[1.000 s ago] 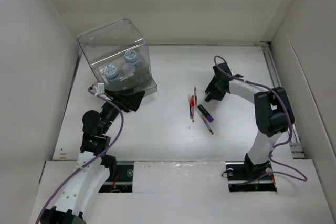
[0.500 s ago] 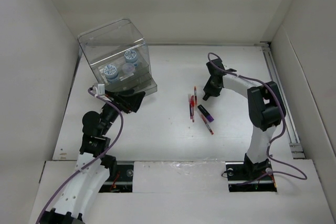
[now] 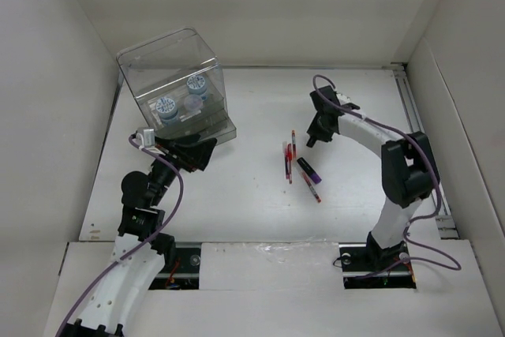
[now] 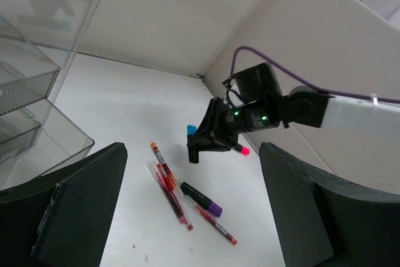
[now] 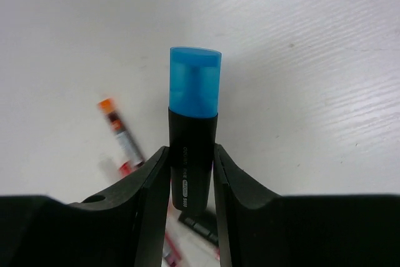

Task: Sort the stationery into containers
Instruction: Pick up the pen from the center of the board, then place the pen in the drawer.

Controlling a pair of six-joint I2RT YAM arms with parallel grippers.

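Your right pincer (image 5: 189,154) is shut tight on a dark marker with a blue cap (image 5: 194,85). The cap end sticks out in front of the pincer and points up, away from the white counter (image 5: 300,60). You cannot tell if the dark end touches the counter.

Near that pincer, on the side toward your left arm, the red pens (image 3: 289,159) lie flat in a little bunch. A short dark marker with a purple end (image 3: 308,170) lies just beside them, with one more red pen close by it. All of these sit between your two pincers, closer to the right one and apart from it.

Your left pincer (image 3: 201,151) is open wide. It sits low, just beside the front of the clear box (image 3: 177,88), by the shallow drawers. You cannot tell if it touches the box.

Farther back from the left pincer, inside the clear box, sit two blue-and-white rolls (image 3: 166,106). One is nearer the front and one is farther back.
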